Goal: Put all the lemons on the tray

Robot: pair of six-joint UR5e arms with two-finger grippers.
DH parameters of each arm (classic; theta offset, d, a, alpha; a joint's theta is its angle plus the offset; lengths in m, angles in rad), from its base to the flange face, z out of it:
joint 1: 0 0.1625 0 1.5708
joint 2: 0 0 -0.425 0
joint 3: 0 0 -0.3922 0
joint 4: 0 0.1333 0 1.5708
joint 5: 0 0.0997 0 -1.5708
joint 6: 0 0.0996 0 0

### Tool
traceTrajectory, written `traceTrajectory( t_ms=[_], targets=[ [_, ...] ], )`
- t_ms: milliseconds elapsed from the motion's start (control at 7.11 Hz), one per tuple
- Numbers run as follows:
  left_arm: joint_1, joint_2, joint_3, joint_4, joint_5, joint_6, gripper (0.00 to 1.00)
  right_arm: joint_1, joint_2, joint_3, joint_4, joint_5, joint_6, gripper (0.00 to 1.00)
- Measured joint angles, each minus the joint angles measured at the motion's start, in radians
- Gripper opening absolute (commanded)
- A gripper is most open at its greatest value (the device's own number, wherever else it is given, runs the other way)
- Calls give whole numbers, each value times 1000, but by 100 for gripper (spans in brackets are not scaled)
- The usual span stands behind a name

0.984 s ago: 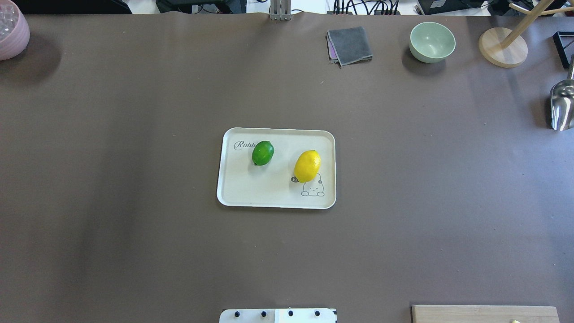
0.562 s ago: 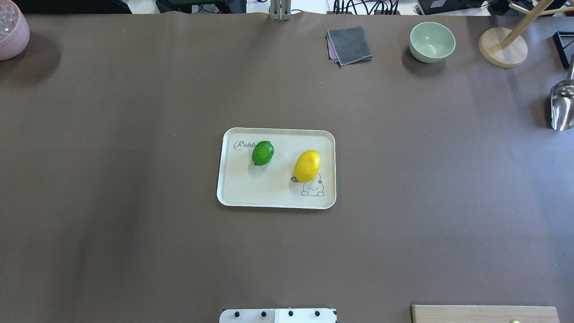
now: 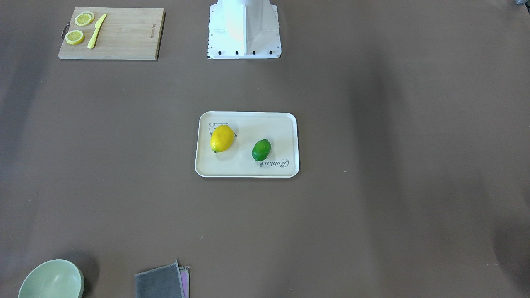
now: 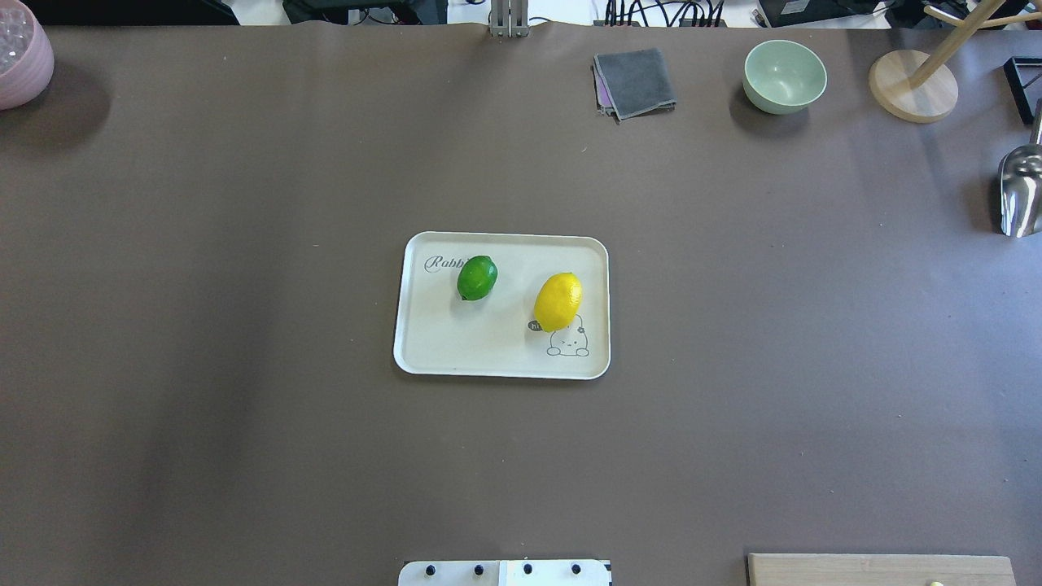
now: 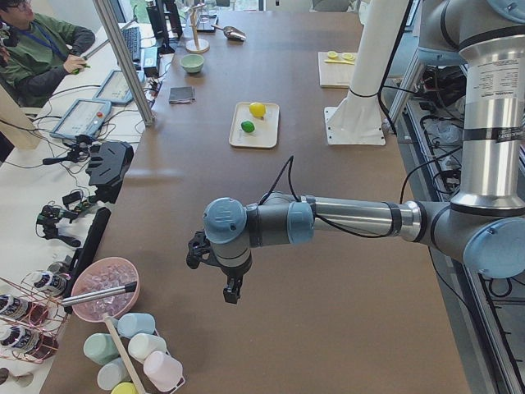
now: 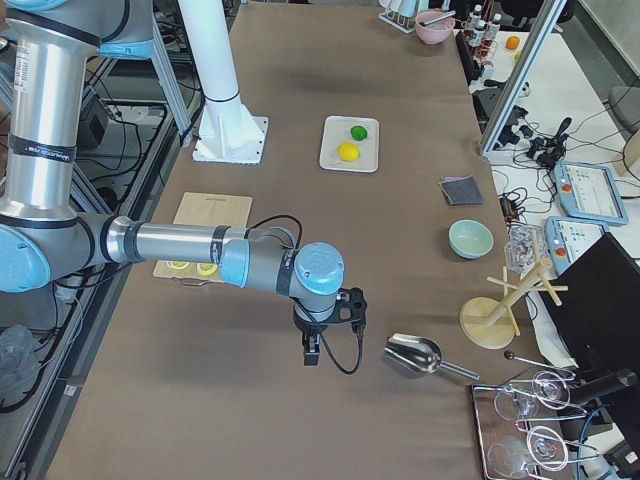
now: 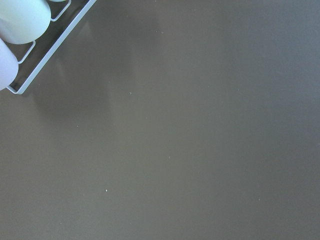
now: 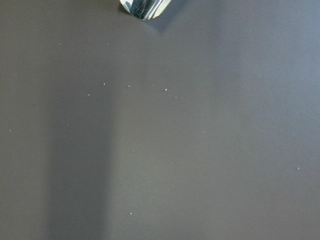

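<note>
Status, seen from beside the table: over the last second nothing on the work surface has shifted. In the overhead view the tray [image 4: 440,350] lies at the middle of the table, and both fruits sit where they sat a second ago.

1. Yellow lemon [image 4: 558,301]: lying inside the rim on the tray's right half, partly over the cartoon drawing.
2. Green lemon [image 4: 477,277]: lying inside the rim on the tray's left half, over the end of the script lettering. The two fruits are apart, not touching.
3. Left gripper [image 5: 232,295]: moving slowly above bare table well away from the tray, near the table's left end. It appears only in the side view, so I cannot tell whether its fingers are apart or together.
4. Right gripper [image 6: 311,354]: parked above bare table near the opposite end, just beside the metal scoop [image 6: 412,354]. Its finger spacing likewise cannot be told. No object is visible at either gripper.

The wrist cameras show only brown table cover beneath each arm (plus cups in a rack at the corner of the left one and the scoop's tip at the edge of the right one).

Assessment: with both whole lemons resting on the tray and only the left arm still moving, the task appears complete. The lemon slices [image 3: 83,19] on the cutting board [image 3: 124,35] are not part of it, so no further pick looks necessary
</note>
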Motion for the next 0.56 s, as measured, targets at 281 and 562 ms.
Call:
traceTrajectory(
  t_ms=[281,562],
  targets=[
    [-1,2,-5,-10,0,0,98,0,-2,0,0,6,-1,100],
    [-2,8,-8,-12,-1,-2,98,0,-7,2,0,24,-6,100]
  ],
)
